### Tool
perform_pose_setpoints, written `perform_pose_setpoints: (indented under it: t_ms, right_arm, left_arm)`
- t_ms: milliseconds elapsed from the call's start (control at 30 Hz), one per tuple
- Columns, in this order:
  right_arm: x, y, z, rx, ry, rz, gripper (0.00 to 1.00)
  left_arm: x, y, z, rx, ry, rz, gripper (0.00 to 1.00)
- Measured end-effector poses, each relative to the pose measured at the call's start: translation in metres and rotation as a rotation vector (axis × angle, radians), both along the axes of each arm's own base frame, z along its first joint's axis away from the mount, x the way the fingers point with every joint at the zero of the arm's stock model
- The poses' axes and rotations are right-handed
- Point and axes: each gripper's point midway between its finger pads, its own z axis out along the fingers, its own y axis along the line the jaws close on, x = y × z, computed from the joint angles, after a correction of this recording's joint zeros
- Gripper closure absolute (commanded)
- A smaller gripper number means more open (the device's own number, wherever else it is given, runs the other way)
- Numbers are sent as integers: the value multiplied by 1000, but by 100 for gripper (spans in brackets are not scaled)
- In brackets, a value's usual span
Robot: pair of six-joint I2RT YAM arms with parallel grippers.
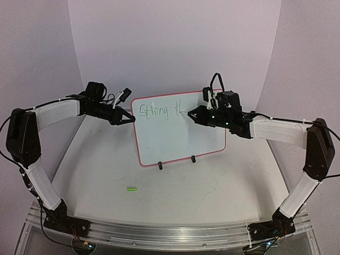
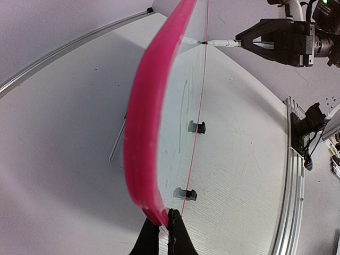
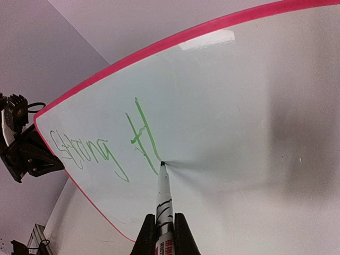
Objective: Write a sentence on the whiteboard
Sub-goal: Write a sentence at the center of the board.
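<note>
**Second word under way, most of the sentence unwritten**

The left tool point(image 2: 161, 229) is pinched shut on the pink, rounded frame of the board point(image 1: 180, 138), at the edge just ahead of it. The board stands on two black clip feet point(image 1: 160, 166) on the pale desk point(image 1: 223, 191). Green script point(image 3: 85, 151) reads roughly "Strong" plus "t" and a tall stroke. The glossy white surface beyond is blank, so most seems unwritten. The right tool point(image 3: 162, 234) grips a slim marker point(image 3: 163, 194), its tip touching the board.

The table point(image 1: 223, 180) is white and flat. The board point(image 1: 178, 141) stands on it on two black feet point(image 1: 160, 166). A little green piece point(image 1: 131, 188) lies in front of the board, well apart from it. A metal rail point(image 1: 159, 234) runs along the near edge.
</note>
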Motion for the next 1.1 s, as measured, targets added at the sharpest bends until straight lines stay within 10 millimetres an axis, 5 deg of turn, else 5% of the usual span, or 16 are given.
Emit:
perform_pose_setpoints:
  t_ms: [600, 1100]
  right_arm:
    - [8, -4, 17, 63, -38, -57, 100]
    - [6, -10, 11, 53, -32, -82, 100]
  left_arm:
    - [0, -1, 0, 1, -1, -1, 100]
    - [0, -1, 0, 3, -2, 1, 100]
